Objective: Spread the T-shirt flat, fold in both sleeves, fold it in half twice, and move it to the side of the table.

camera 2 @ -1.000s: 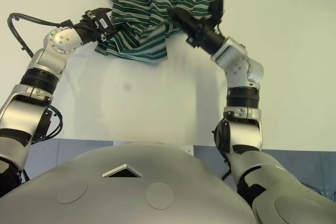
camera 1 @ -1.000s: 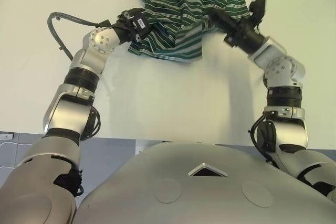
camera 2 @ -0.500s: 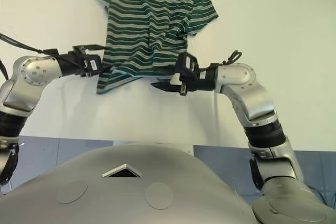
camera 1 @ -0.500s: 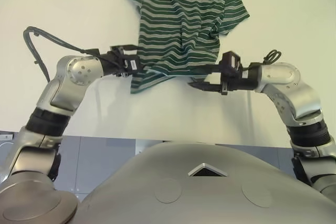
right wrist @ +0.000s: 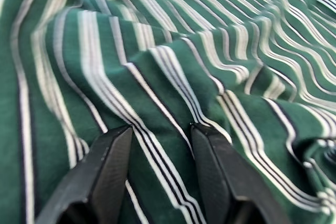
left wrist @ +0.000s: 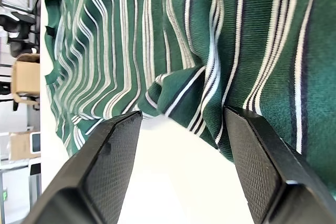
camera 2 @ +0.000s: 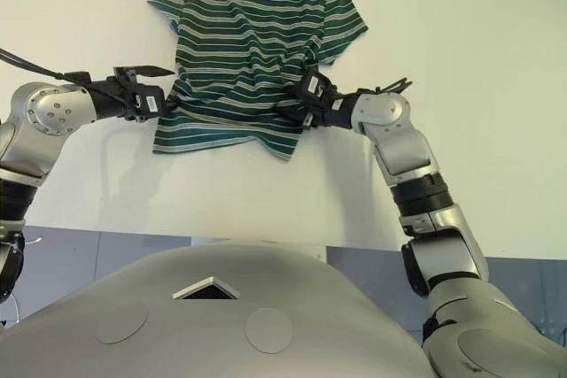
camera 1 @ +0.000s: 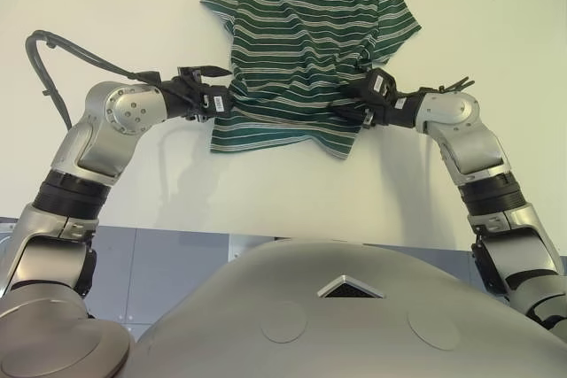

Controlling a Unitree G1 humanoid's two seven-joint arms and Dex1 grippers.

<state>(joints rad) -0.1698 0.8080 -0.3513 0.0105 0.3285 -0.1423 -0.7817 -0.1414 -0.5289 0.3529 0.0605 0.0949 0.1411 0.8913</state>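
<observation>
White tabletop (camera 1: 496, 6): one striped T-shirt (camera 1: 301, 33) by the far edge, flatter than before. Left gripper (camera 1: 229, 99) and right gripper (camera 1: 345, 112), two, fingers parted at its sides.

A green T-shirt (camera 1: 301, 33) with white and dark stripes is spread mostly flat on the white bench (camera 1: 496, 6), collar at the far end, sleeves laid outward, lower half wrinkled.

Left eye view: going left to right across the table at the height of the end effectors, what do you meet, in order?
Left end effector → T-shirt → right end effector, each end effector at one side edge of the shirt.
</observation>
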